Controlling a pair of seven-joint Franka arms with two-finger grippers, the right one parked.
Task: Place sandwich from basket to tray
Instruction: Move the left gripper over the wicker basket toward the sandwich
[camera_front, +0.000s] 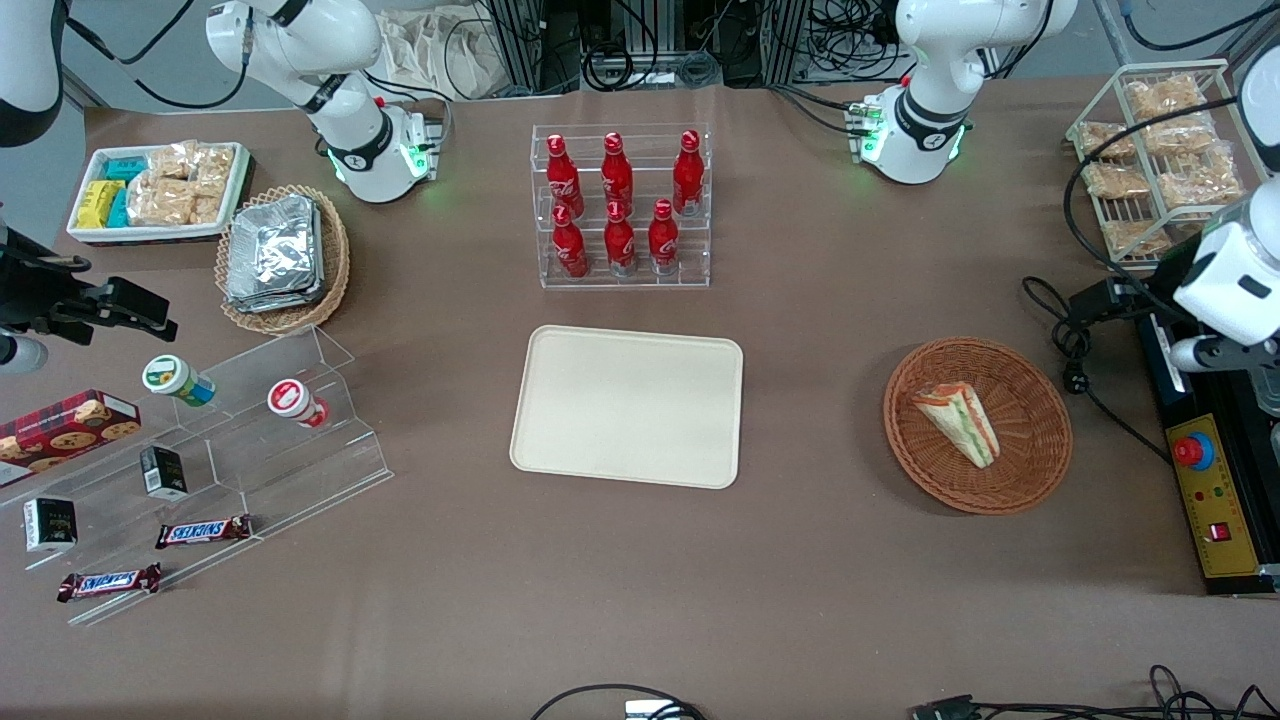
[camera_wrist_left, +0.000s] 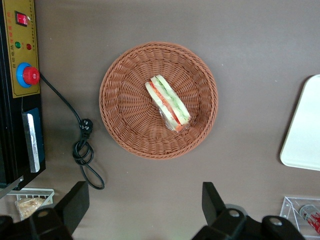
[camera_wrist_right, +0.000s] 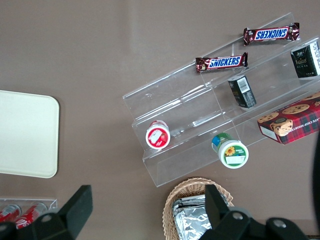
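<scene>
The sandwich (camera_front: 958, 422) (camera_wrist_left: 167, 102), a pale wedge with orange and green layers, lies on its side in the round orange-brown basket (camera_front: 1045, 465) (camera_wrist_left: 122, 117). The cream tray (camera_front: 628, 405) (camera_wrist_left: 305, 125) rests flat and bare at the table's middle, beside the basket. My left gripper (camera_wrist_left: 144, 200) hangs high over the brown table, open wide, with nothing between its fingers. In the wrist view the basket and sandwich show whole, clear of the fingertips. The arm's white wrist (camera_front: 1235, 280) is at the working arm's end of the table, beside the basket.
A black-and-yellow control box with a red button (camera_front: 1205, 480) (camera_wrist_left: 22, 75) and a black cable (camera_front: 1075, 370) (camera_wrist_left: 82, 145) lie beside the basket. A rack of red bottles (camera_front: 620, 205) stands farther from the camera than the tray. A wire rack of bagged snacks (camera_front: 1160, 150) is nearby.
</scene>
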